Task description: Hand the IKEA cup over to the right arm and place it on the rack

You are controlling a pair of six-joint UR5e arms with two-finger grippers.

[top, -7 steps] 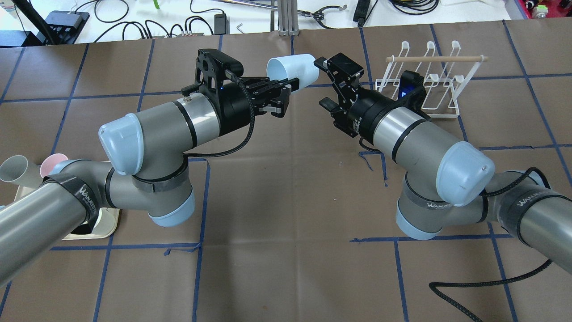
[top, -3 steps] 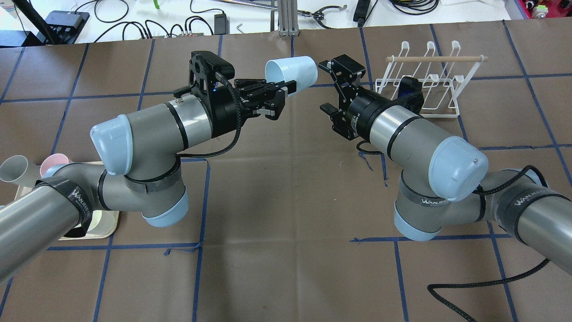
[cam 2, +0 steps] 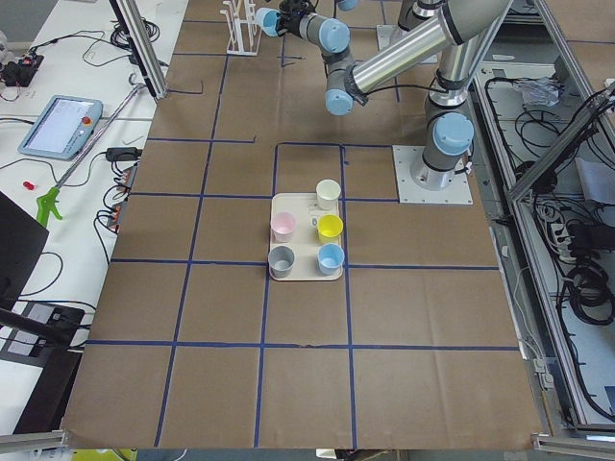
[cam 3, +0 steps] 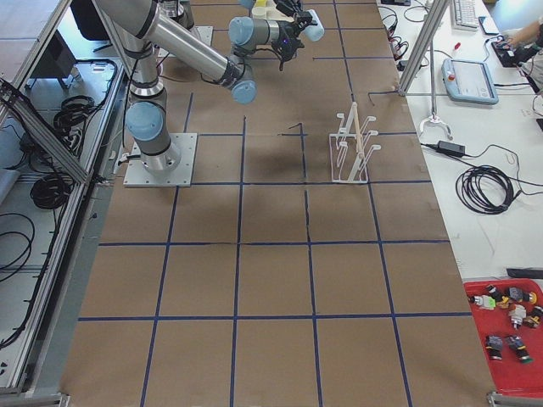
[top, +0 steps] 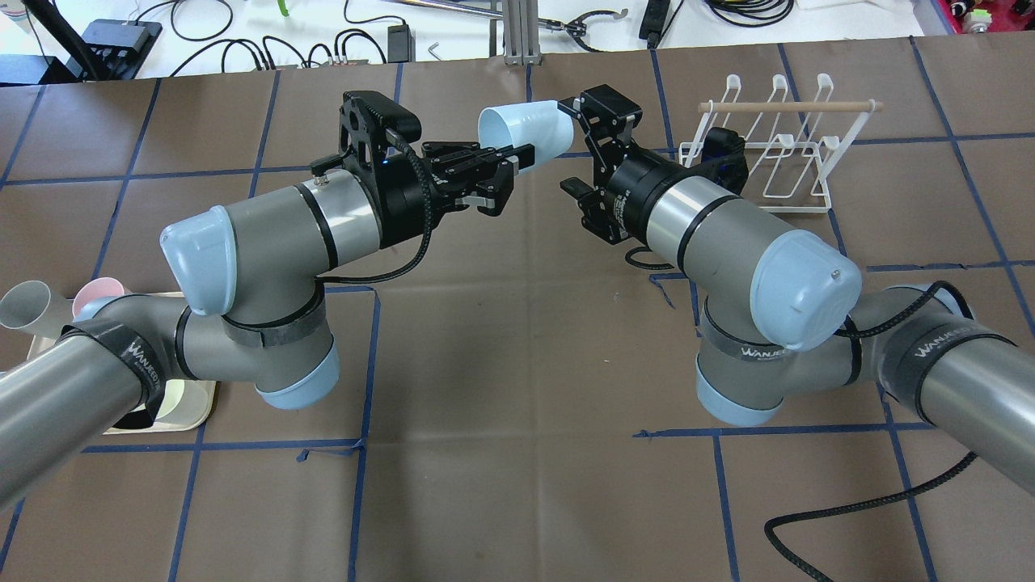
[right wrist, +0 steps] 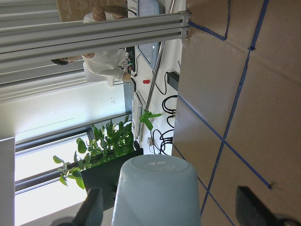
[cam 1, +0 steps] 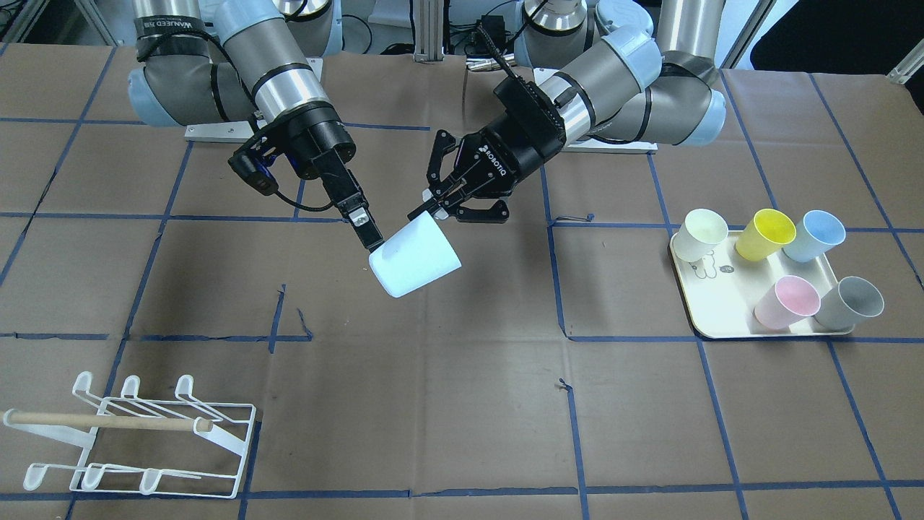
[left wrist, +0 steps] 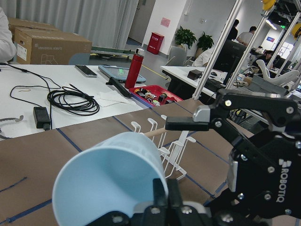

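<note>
My left gripper (top: 525, 155) pinches the cup (top: 525, 125) by its rim, holding it on its side in the air above the table (top: 517, 364). My right gripper (top: 574, 149) is spread wide, fingers (right wrist: 256, 209) either side of the cup's base, not clamped on it. The rack (top: 788, 106) stands on the table just beyond my right wrist.

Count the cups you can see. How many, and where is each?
6. One pale blue cup is held by the left gripper; five sit on the tray: cream, yellow, blue, pink, grey. None looks hidden.
</note>
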